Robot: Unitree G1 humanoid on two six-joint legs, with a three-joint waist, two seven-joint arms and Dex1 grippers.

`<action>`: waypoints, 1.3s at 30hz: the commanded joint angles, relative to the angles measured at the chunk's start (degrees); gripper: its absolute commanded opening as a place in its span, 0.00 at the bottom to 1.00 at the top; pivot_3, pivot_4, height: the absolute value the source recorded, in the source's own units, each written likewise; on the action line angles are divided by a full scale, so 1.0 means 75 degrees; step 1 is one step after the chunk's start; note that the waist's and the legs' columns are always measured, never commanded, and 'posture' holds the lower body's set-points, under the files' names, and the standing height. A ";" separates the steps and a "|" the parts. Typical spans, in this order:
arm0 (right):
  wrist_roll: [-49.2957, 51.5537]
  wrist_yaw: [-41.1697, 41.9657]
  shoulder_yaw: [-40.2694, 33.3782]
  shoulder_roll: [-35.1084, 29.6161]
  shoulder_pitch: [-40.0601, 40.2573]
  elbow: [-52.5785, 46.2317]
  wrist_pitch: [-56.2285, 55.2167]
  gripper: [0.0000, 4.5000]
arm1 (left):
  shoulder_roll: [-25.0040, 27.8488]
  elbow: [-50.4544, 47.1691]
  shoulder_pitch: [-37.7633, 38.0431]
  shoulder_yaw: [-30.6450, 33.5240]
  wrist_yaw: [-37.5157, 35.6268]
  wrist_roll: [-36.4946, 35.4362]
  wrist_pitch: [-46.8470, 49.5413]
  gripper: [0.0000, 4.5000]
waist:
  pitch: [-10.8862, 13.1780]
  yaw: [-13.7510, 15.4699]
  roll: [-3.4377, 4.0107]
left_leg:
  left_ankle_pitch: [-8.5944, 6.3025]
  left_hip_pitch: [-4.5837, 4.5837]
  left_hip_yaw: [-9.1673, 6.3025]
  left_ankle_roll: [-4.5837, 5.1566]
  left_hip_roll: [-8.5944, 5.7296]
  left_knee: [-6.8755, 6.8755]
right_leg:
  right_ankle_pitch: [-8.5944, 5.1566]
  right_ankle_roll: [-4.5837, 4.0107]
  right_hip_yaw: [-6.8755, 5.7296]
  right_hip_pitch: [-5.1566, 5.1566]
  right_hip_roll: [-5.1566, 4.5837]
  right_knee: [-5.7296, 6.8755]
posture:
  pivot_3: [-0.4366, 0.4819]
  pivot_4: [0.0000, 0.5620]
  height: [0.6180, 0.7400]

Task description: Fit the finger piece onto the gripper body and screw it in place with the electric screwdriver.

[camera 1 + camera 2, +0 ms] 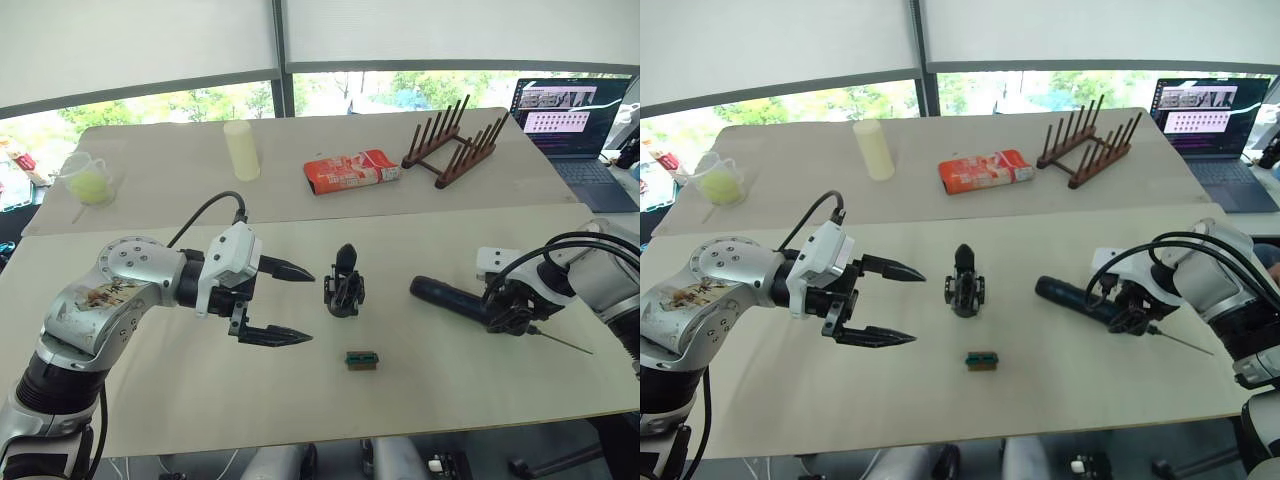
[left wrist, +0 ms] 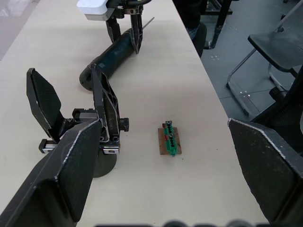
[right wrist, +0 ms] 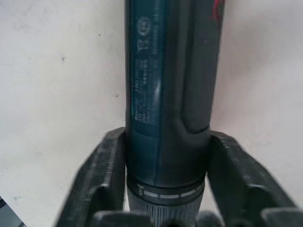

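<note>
Faint print runs down the electric screwdriver (image 3: 165, 94), too small for me to read. It is one dark cylinder lying on the tabletop (image 1: 150, 400), thin bit outward, my right hand (image 1: 512, 310) clenched around it. One gripper body (image 1: 343, 283) stands centre, a green-brown block (image 1: 361, 360) at its 5 o'clock. My left hand (image 1: 290, 302) is spread, empty.

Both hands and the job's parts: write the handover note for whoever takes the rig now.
Left hand: open, empty, beside the gripper body, apart from it.
Right hand: shut on the electric screwdriver, which lies on the table with its bit pointing away from the body.
Gripper body stands upright mid-table, green block in front.
Done: screwdriver grasped. Left: fitting and screwing the finger piece, which I cannot place.
</note>
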 commanded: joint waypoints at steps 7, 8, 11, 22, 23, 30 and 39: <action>0.0456 0.0009 -0.0939 -0.0021 -0.0569 0.0856 -0.1100 0.42 | 0.0087 0.0115 0.0211 -0.0316 -0.0380 0.0281 -0.0545 1.00 | 0.0002 -0.0007 0.0002 | -0.0010 0.0033 0.0001 -0.0018 -0.0009 0.0002 | 0.0000 0.0001 -0.0001 0.0043 0.0004 -0.0008 | 0.48 0.27 1.00; 0.0607 0.0007 -0.1118 0.0005 -0.0662 0.0876 -0.1096 0.42 | 0.0094 0.0168 0.0286 -0.0378 -0.0441 0.0371 -0.0654 1.00 | 0.0003 -0.0015 0.0004 | -0.0008 0.0031 0.0002 -0.0014 -0.0011 -0.0001 | 0.0000 0.0001 0.0002 0.0036 0.0004 -0.0006 | 0.48 0.27 1.00; 0.1414 -0.0183 -0.2088 0.0134 -0.0756 0.0573 -0.0490 0.42 | -0.0001 0.0348 0.0453 -0.0497 -0.0518 0.0523 -0.0863 1.00 | 0.0003 -0.0034 0.0004 | -0.0004 0.0023 0.0003 -0.0006 0.0000 -0.0008 | 0.0000 0.0000 0.0003 0.0014 0.0001 -0.0001 | 0.48 0.27 1.00; 0.5289 -0.4220 -0.7582 0.3295 0.0977 -0.4469 0.3270 0.42 | -0.0683 0.1090 0.1026 -0.0684 -0.0557 0.0736 -0.1620 1.00 | -0.0001 0.0019 0.0001 | 0.0016 0.0001 -0.0024 0.0011 0.0012 -0.0017 | 0.0009 -0.0017 0.0009 -0.0003 0.0009 0.0003 | 0.48 0.27 1.00; 0.5648 -0.4586 -0.7794 0.3684 0.1010 -0.4842 0.3367 0.42 | -0.0777 0.1077 0.1156 -0.0702 -0.0443 0.0808 -0.1718 1.00 | 0.0000 0.0019 0.0001 | 0.0017 -0.0001 -0.0023 0.0013 0.0004 -0.0011 | 0.0010 -0.0016 0.0005 -0.0006 0.0015 0.0007 | 0.48 0.27 1.00; 0.7760 -0.5846 -0.7952 0.4727 0.1277 -0.6538 0.3414 0.42 | -0.0721 0.1420 0.1451 -0.0508 -0.0580 0.0921 -0.2138 1.00 | -0.0001 0.0008 0.0002 | 0.0019 0.0004 -0.0011 0.0016 -0.0006 -0.0010 | 0.0011 -0.0015 -0.0002 -0.0010 0.0027 0.0013 | 0.48 0.27 1.00; 0.8958 -0.6039 -0.7082 0.4802 0.3633 -0.8493 0.2146 0.42 | -0.0409 0.1821 0.1550 -0.0667 -0.1421 0.1238 -0.2961 1.00 | -0.0001 -0.0026 0.0002 | 0.0018 0.0023 0.0004 0.0017 -0.0007 -0.0020 | 0.0010 -0.0014 0.0005 0.0002 0.0030 0.0011 | 0.48 0.27 1.00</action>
